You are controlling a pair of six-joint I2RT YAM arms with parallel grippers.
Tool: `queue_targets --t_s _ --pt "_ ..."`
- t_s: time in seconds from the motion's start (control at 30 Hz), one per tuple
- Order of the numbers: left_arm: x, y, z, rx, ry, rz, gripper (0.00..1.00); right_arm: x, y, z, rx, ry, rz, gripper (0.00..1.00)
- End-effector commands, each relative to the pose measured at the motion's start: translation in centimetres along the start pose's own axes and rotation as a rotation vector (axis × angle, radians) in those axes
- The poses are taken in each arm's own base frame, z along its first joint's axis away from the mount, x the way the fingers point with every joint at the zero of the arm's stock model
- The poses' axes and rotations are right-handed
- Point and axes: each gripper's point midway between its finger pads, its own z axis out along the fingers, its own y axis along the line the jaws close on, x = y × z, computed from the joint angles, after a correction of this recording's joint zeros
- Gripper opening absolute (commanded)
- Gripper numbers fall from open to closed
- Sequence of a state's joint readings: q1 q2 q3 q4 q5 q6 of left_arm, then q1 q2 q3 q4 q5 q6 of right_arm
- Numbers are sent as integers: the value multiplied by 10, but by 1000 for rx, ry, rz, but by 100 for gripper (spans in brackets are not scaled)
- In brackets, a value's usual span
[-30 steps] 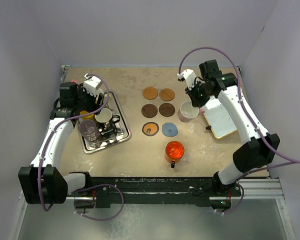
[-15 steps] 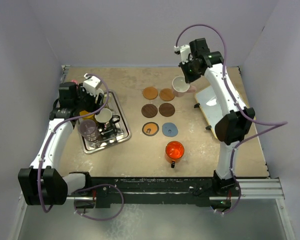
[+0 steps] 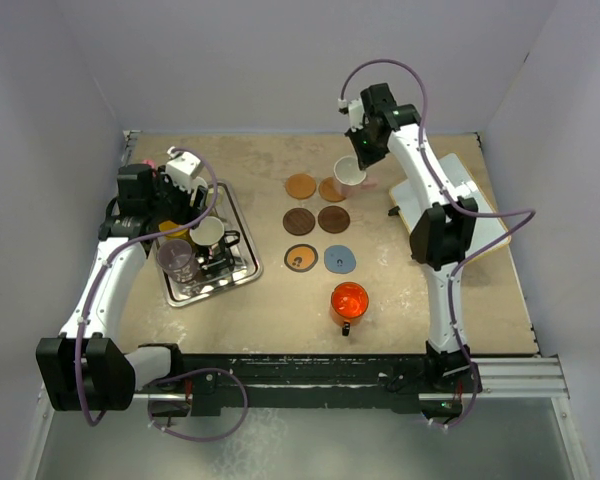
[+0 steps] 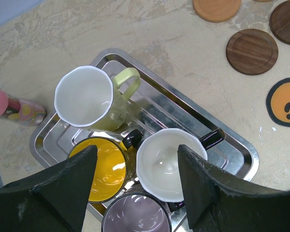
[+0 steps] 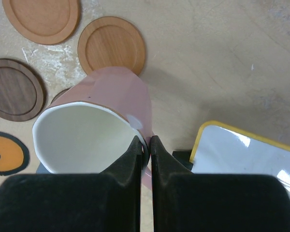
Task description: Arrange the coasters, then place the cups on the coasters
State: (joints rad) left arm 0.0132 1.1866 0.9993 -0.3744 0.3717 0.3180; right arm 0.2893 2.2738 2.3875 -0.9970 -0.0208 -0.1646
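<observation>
Right gripper (image 3: 358, 152) pinches the rim of the pink cup (image 3: 349, 173), which is tilted over the far coasters (image 3: 300, 186). The left gripper (image 3: 187, 192) hangs spread above the tray (image 3: 245, 265).

Left wrist view: dark lettering on the pale cream-green cup (image 4: 84, 96) is too small to read, and the purplish glass cup (image 4: 135, 215) is cut off below.

Right wrist view: the pink cup (image 5: 116, 92) hides most of a dark brown coaster (image 5: 59, 95).

Pale lilac walls (image 3: 230, 60) on three sides, mottled beige tabletop (image 3: 270, 310), soft even light
</observation>
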Motion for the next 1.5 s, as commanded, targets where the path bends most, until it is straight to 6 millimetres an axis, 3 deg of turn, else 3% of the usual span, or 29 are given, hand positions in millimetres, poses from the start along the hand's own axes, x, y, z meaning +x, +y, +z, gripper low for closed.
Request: queue_targets --t_s 0.0,0.5,1.3,1.47 --pt "-15 5 -5 -16 -61 35 64 -50 2 -23 26 -175 18 0" --pt "-15 5 -6 -19 -61 41 64 -61 17 15 32 -185 -9 0" --pt "-13 4 -6 -18 -63 46 64 -43 15 45 47 -117 -45 0" --pt "-13 4 -6 -18 -64 46 64 -43 13 46 54 -118 -53 6"
